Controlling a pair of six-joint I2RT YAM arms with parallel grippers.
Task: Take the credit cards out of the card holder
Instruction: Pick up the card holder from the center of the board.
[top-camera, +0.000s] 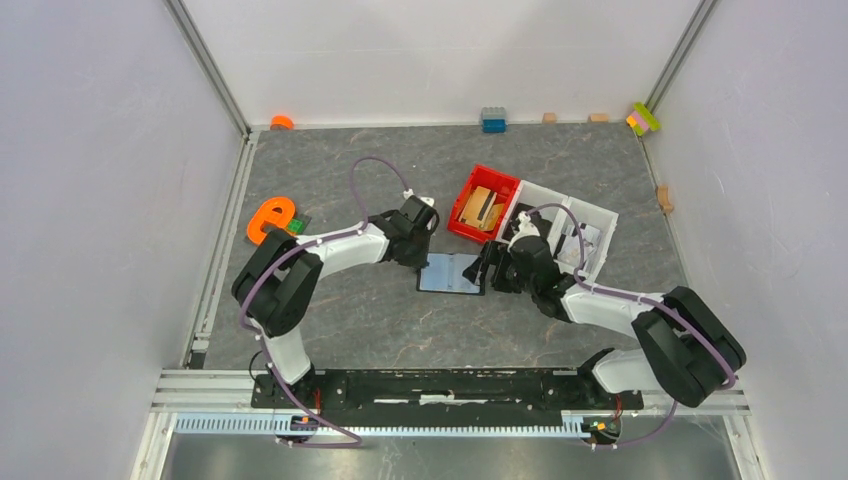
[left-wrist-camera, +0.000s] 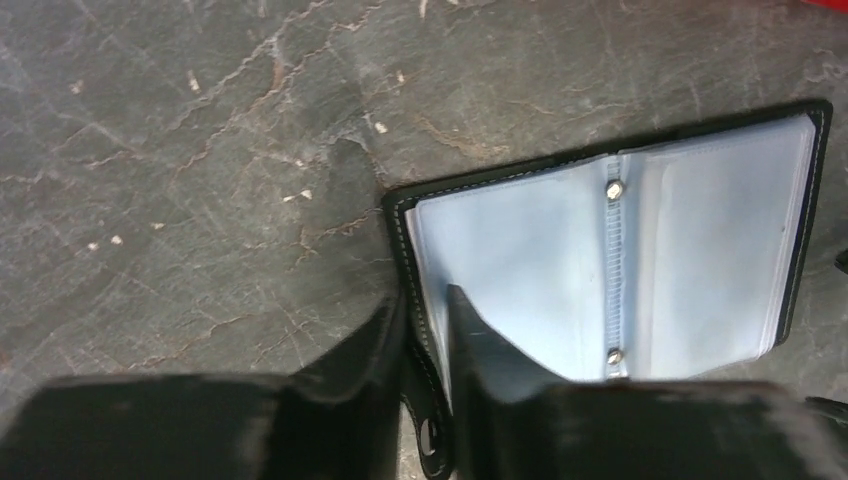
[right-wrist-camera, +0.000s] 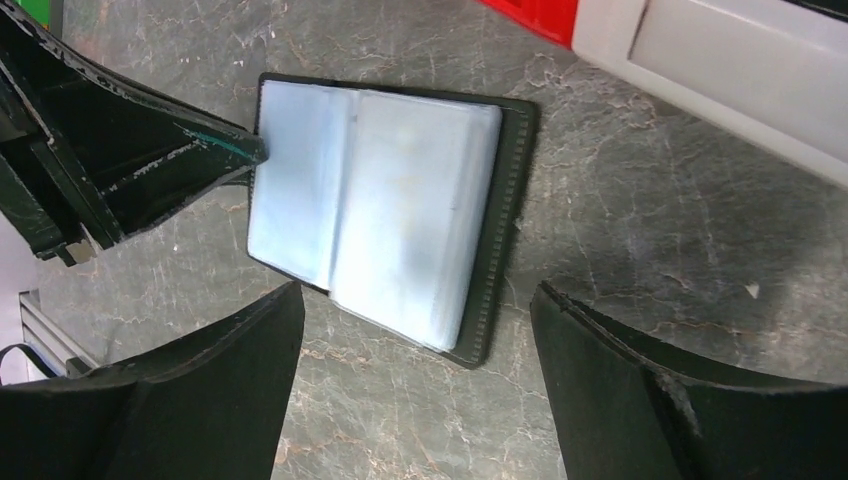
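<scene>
The card holder (top-camera: 450, 272) lies spread open on the grey tabletop, its black cover down and its pale blue-grey sleeves up (left-wrist-camera: 520, 260) (right-wrist-camera: 400, 200). My left gripper (top-camera: 425, 262) (left-wrist-camera: 425, 300) is at its left edge. The jaws stand narrow, with the black stitched edge and the snap strap between them. My right gripper (top-camera: 490, 270) (right-wrist-camera: 417, 290) hovers open over the holder's right side, fingers wide apart and empty. No credit cards show apart from the sleeves.
A red bin (top-camera: 483, 205) (right-wrist-camera: 540, 15) with tan wooden blocks and a white bin (top-camera: 570, 225) (right-wrist-camera: 720, 60) stand just behind the holder. An orange letter (top-camera: 268, 218) lies at the left. Small toys line the back wall.
</scene>
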